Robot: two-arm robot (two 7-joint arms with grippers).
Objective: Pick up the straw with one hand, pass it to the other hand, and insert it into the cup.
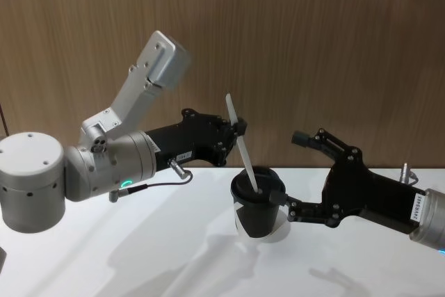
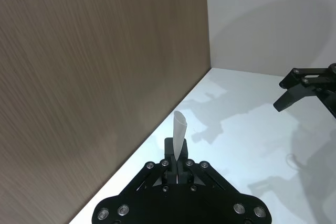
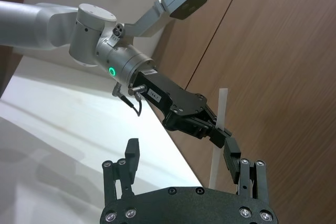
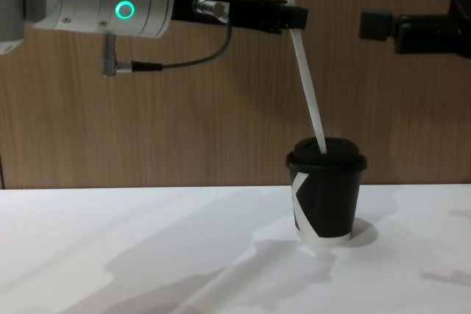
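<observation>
Here the left gripper [image 1: 240, 130] pinches the straw [image 4: 305, 82] — tip in cup [image 4: 327, 196].

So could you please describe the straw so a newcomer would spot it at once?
Find the white table before the wood wall; a black lidded cup stands there. The straw rises slanted from its lid into the left tool: the one thin white stick.

Matt black paper cup [image 4: 327, 196], smooth white table [image 4: 147, 255], wood-grain wall [image 1: 313, 46] behind.
</observation>
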